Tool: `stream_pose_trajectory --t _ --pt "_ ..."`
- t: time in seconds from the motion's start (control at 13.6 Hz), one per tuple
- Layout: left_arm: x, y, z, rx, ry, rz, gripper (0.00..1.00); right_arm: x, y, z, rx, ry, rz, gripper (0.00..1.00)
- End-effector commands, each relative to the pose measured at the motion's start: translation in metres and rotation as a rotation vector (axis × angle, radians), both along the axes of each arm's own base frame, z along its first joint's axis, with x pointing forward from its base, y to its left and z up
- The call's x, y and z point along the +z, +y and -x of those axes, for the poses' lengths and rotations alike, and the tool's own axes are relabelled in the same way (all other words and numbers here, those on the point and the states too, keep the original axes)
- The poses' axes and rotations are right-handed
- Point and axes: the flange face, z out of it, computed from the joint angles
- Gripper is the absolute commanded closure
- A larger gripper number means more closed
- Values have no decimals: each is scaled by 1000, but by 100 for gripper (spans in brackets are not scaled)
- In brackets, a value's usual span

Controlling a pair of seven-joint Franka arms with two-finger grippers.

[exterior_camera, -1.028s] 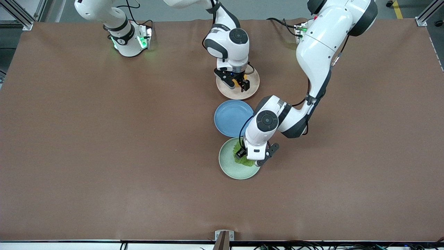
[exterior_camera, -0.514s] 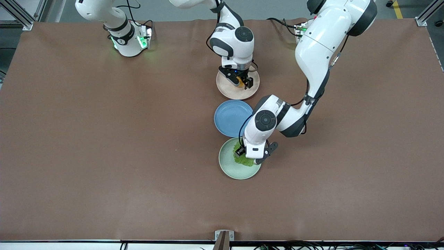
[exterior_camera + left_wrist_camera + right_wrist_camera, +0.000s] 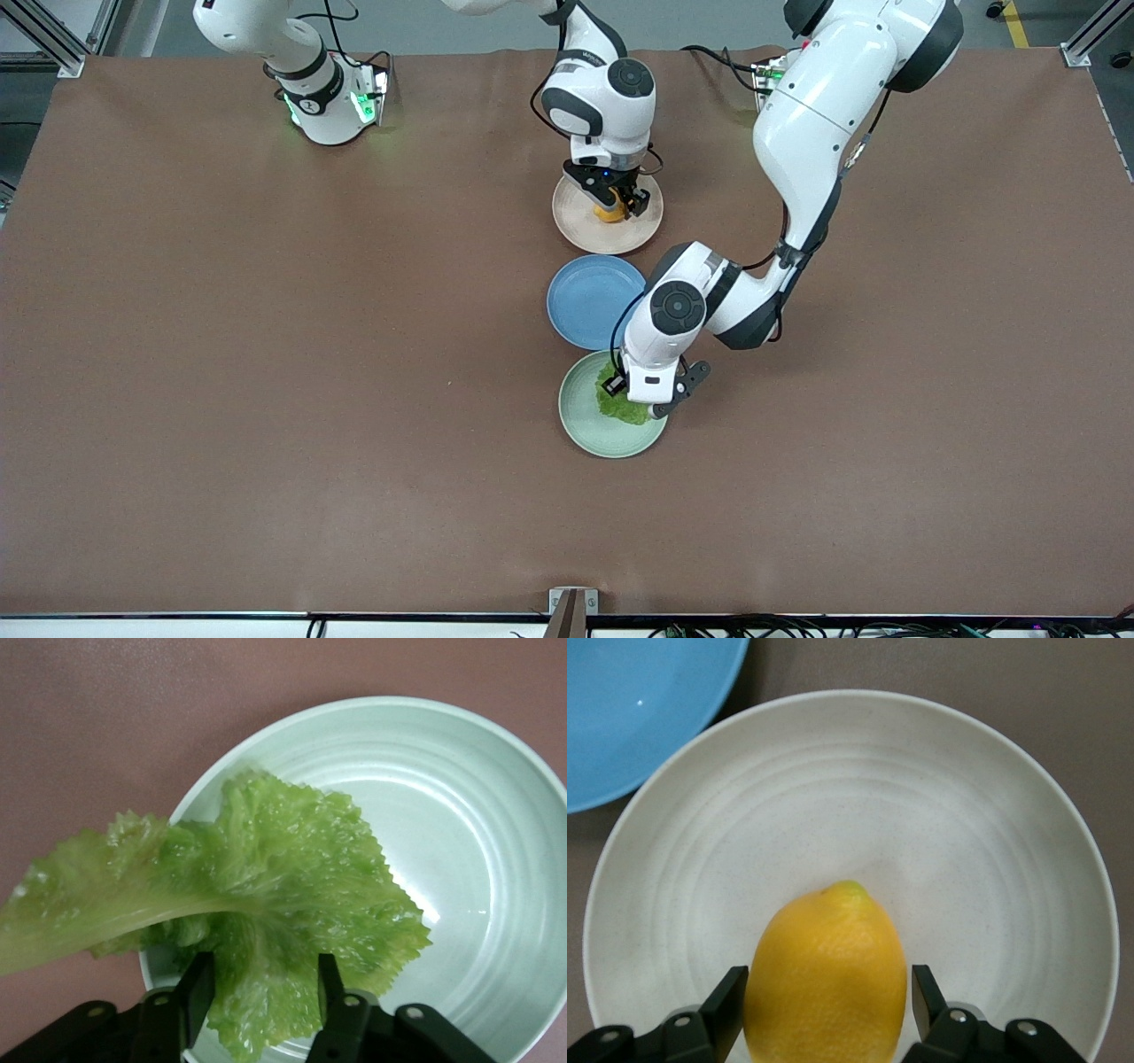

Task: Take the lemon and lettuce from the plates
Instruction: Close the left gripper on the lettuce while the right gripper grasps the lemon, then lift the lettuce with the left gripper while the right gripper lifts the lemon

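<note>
The lemon [image 3: 609, 213] lies on the pale pink-beige plate [image 3: 576, 235]. My right gripper [image 3: 614, 206] is low over it, open, with one finger on each side of the lemon [image 3: 826, 974] and the plate [image 3: 921, 815] beneath. The lettuce [image 3: 620, 409] lies on the mint green plate [image 3: 589, 434], with its stem end hanging over the rim. My left gripper [image 3: 633, 394] is down at it, open, and its fingers straddle the leaf's edge [image 3: 283, 877] over the green plate [image 3: 469, 859].
An empty blue plate [image 3: 585, 301] sits between the two task plates and shows in the right wrist view [image 3: 638, 700]. Brown table cloth spreads wide toward both ends. The left arm's elbow hangs over the table beside the blue plate.
My right gripper has come down over the lemon, its fingers now on either side of it. My left gripper has shifted slightly and settled lower on the lettuce.
</note>
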Motion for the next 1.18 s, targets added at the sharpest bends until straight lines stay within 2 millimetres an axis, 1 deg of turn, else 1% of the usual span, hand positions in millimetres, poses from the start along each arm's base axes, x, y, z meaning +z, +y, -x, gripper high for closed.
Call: stream_pose_trajectory --t 0.0,0.07,0.15,0.22,0.37,0.44,0.51,0.59,0.66,0.73,0.81,0.88,0.95,1.03,1.1 --pt "0 -1 1 -21 -16 -12 59 4 0 -3 25 -35 15 25" --pt "0 -1 1 -18 -14 -12 65 5 -1 -5 44 -46 21 53" --pt "0 -2 1 -20 -15 -11 70 9 -2 -9 65 -50 21 86" --pt "0 -2 1 -20 -15 -11 72 15 -10 -21 61 -39 48 97" --pt "1 -2 1 -19 -16 -13 79 62 -29 -46 133 -5 92 99" --pt "3 -1 0 -17 -20 -10 84 90 -51 -73 186 22 109 99" --pt "5 -3 0 -20 -21 -9 88 120 -78 -105 241 47 105 99" --pt "6 -3 0 -19 -23 -7 91 144 -105 -134 282 64 95 99" --pt "9 -5 0 -18 -25 -4 95 160 -132 -163 305 71 78 99" --pt "11 -6 1 -16 -20 0 98 167 -162 -188 350 75 68 99" --pt "16 -7 0 -13 -24 5 99 168 -199 -216 406 80 59 99" --pt "25 -5 -3 -7 -33 13 99 166 -238 -245 460 91 54 99" --pt "34 -3 -7 -1 -43 20 100 162 -273 -267 492 104 50 99" --pt "53 -4 -10 2 -61 36 100 156 -310 -286 521 97 40 99" --pt "76 -2 -13 11 -81 53 100 146 -348 -297 551 84 28 99"
